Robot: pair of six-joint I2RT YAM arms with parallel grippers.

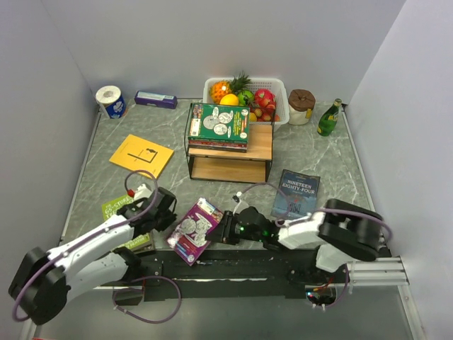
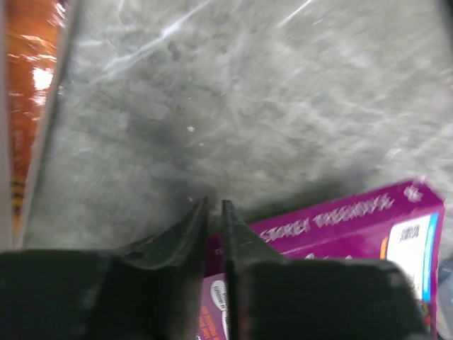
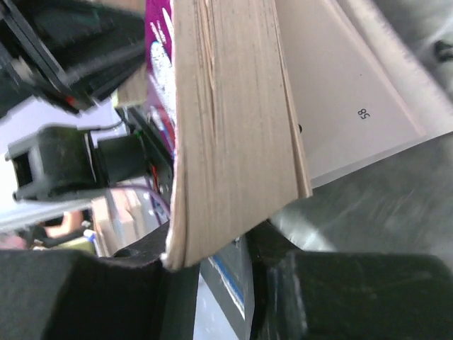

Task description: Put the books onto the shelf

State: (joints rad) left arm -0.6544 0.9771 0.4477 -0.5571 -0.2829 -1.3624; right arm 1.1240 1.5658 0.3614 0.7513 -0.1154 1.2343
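A purple book (image 1: 198,225) hangs tilted over the table's near edge between my two grippers. My right gripper (image 1: 228,228) is shut on its right side; in the right wrist view the page block (image 3: 233,127) sits between the fingers of the right gripper (image 3: 219,248). My left gripper (image 1: 172,212) is at the book's left corner, its jaws a narrow slit apart, and the purple cover (image 2: 340,227) shows behind the left gripper (image 2: 215,205). The shelf (image 1: 262,142) holds a stack of books (image 1: 218,126) on its top board. Yellow (image 1: 141,154), dark blue (image 1: 296,193) and green (image 1: 117,207) books lie on the table.
A white fruit basket (image 1: 277,88) stands behind the shelf. Along the back are a toilet roll (image 1: 110,100), a slim purple box (image 1: 156,99), a brown jar (image 1: 301,106) and a green bottle (image 1: 328,118). Walls close in on both sides.
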